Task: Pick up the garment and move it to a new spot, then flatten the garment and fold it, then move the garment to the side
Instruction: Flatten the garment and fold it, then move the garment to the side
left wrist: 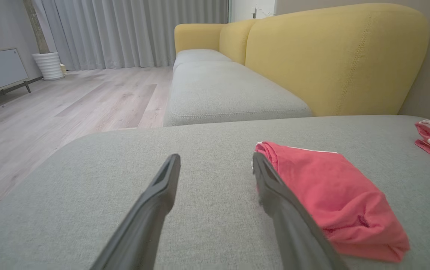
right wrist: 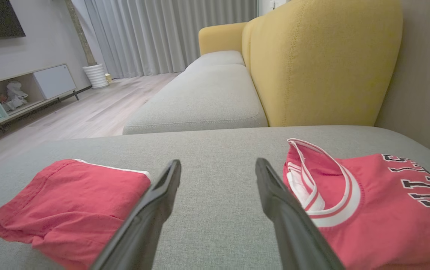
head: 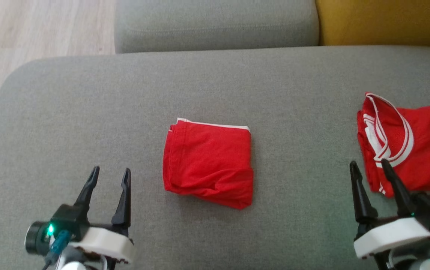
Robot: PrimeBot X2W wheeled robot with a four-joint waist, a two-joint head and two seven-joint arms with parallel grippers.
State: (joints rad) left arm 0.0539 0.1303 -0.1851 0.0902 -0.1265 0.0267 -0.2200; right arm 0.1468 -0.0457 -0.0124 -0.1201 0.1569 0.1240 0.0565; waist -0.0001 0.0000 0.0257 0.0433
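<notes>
Cloth pretty much everywhere, bit of plastic up front

Grey cushion: coarse woven upholstery, matt, visible grain up close. Folded red garment: thin soft knit, matt, a bit rumpled at the near edge, stitched hems, white trim along the far side. Jersey: smoother red cloth, white banding, flat dark lettering. Yellow backrest: tighter weave, matt, neat seam stitching. Fingers: dark plastic, smooth, mostly matt with a faint sheen. Wrist shells: white plastic, smooth, satin-ish. Floor: pale wood-look planks, low sheen. Curtains: light grey cloth, soft pleats.
</notes>
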